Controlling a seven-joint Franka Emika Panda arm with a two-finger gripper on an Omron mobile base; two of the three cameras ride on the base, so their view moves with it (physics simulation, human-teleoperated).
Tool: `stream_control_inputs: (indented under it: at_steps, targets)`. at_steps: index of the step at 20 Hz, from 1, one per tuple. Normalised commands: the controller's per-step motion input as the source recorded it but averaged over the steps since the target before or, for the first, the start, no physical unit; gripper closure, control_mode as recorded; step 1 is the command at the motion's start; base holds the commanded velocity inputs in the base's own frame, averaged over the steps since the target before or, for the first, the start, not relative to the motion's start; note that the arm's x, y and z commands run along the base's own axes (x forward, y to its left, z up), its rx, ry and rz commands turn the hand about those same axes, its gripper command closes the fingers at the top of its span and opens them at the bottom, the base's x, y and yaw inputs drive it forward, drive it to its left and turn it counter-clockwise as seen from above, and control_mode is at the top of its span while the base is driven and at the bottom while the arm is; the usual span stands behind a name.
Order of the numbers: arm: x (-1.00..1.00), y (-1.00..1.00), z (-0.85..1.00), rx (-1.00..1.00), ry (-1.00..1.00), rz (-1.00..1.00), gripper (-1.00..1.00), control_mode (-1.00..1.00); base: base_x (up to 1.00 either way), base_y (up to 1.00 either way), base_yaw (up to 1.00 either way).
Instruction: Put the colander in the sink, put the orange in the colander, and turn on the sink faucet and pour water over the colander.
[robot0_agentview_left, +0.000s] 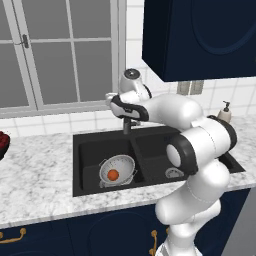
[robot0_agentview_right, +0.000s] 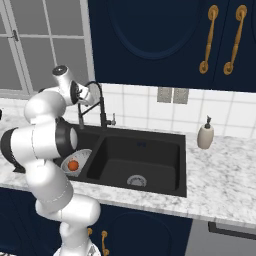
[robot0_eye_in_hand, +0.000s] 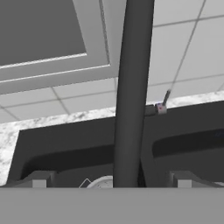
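Observation:
The silvery colander (robot0_agentview_left: 123, 165) sits in the left basin of the black sink (robot0_agentview_left: 90, 145), with the orange (robot0_agentview_left: 113, 174) inside it. From the right base view, colander (robot0_agentview_right: 82, 156) and orange (robot0_agentview_right: 73, 165) show beside my arm. The dark gooseneck faucet (robot0_agentview_right: 100, 102) rises behind the divider. My gripper (robot0_agentview_left: 111, 97) is up at its neck. In the hand view the faucet neck (robot0_eye_in_hand: 131, 87) stands between my open fingers (robot0_eye_in_hand: 39, 179), and its small lever (robot0_eye_in_hand: 164, 103) juts out behind on the right. No water shows.
A white soap dispenser (robot0_agentview_right: 205, 135) stands on the marble counter right of the sink. A dark red bowl-like thing (robot0_agentview_left: 2, 142) sits at the far left counter edge. Window and tiled wall lie close behind the faucet; a navy cabinet (robot0_agentview_left: 200, 35) hangs above.

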Motion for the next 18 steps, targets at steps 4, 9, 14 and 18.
stream_control_inputs:
  at_steps: [4, 9, 14, 18]
  targets:
    - [0.13, 0.21, 0.0, 0.0, 0.0, 0.0, -1.0, -1.0, 0.0, 0.0, 0.0]
    - [0.08, 0.15, -0.02, 0.0, 0.0, 0.0, -1.0, -1.0, 0.0, 0.0, 0.0]
    - [0.09, 0.11, -0.03, 0.0, 0.0, 0.0, -1.0, -1.0, 0.0, 0.0, 0.0]
    - [0.14, 0.18, -0.02, 0.0, 0.0, 0.0, -1.0, -1.0, 0.0, 0.0, 0.0]
